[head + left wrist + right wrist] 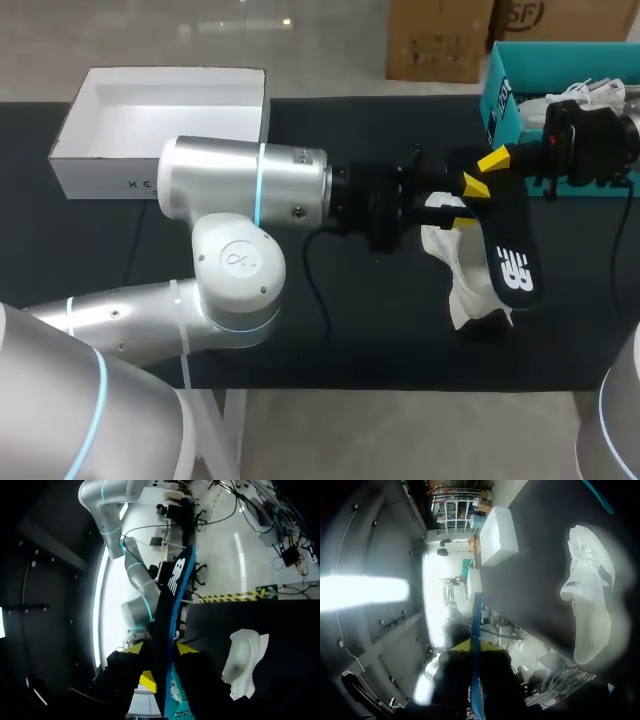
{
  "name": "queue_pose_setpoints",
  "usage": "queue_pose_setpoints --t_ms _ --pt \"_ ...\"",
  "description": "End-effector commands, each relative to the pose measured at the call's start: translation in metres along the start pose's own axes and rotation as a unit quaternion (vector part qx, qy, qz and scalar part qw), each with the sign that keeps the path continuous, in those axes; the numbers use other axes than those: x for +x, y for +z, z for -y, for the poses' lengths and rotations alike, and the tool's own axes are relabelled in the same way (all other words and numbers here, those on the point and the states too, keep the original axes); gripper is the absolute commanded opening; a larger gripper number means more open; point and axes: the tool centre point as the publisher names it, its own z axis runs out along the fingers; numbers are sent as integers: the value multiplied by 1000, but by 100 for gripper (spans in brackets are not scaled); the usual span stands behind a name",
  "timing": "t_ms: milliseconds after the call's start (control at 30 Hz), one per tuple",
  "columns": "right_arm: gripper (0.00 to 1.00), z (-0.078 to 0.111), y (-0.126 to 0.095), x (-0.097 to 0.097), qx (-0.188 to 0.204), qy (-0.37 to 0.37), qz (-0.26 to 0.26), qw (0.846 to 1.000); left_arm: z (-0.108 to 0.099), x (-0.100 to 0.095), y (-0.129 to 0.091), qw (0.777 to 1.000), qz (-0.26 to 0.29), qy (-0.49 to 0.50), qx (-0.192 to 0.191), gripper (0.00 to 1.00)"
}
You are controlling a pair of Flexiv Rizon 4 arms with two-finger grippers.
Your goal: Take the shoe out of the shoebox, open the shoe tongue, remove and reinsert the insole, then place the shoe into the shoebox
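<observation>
Currently grasped by the right hand only: black insole [512, 262] with a white logo and a blue edge, its logo end reaching out past the hands and overlapping the white shoe [462, 275] in the head view. Left hand [455, 212], on the arm coming in from the left, closing on the insole; shows in the left wrist view [160, 650] with a yellow-tipped finger at each face of the insole [175, 580]. Right hand [485, 172], coming in from the right, clamped on the same insole just beside the left hand; shows edge-on between its fingers in the right wrist view [476, 647]. Shoe [587, 600] lies on the dark desk [380, 320], out of any box, beside the left hand [244, 660] and well off to one side of the right hand. Teal shoebox [500, 95] stands at the desk's far right corner. Open white box [100, 160] stands at the far left.
</observation>
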Motion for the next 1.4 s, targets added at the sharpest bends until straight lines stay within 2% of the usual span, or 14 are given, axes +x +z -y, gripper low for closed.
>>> queue_pose_setpoints --t_ms 33,133,200,267,300,333,733,767,800,833,1000,1133,1233,1400 --pt "0 1 0 0 0 1 2 1000 -1 -1 8 1000 -5 0 -2 33" --pt "0 1 0 0 0 1 2 1000 -2 -1 12 1000 -8 -1 -1 45" --pt "0 1 0 0 0 1 2 1000 -3 -1 14 1000 -10 -1 0 45" --pt "0 1 0 0 0 1 2 1000 -3 -1 15 1000 -13 -1 -1 33" --pt "0 1 0 0 0 1 2 1000 -3 -1 15 1000 -13 -2 -2 13" --pt "0 1 0 0 0 1 2 1000 -3 -1 15 1000 -14 -2 -2 0" --pt "0 1 0 0 0 1 2 1000 -4 1 11 999 -29 -16 -18 0" --pt "14 1 0 0 0 1 2 1000 -3 0 10 999 -30 -16 -18 0" --pt "38 1 0 0 0 1 2 1000 -3 0 9 999 -30 -16 -19 0" --pt "100 1 0 0 0 1 2 1000 -4 0 7 999 -30 -16 -21 0" --pt "100 6 -33 -8 -53 1 -9 999 -3 1 -3 999 -30 -17 -24 0" --pt "100 19 -77 -17 -113 8 52 992 -2 3 -10 999 -27 -23 -24 0" --pt "100 36 -109 -24 -153 2 66 986 1 5 -16 999 -28 -26 -23 0" --pt "100 59 -145 -31 -164 -16 124 979 2 8 -21 999 -33 -31 -22 0"
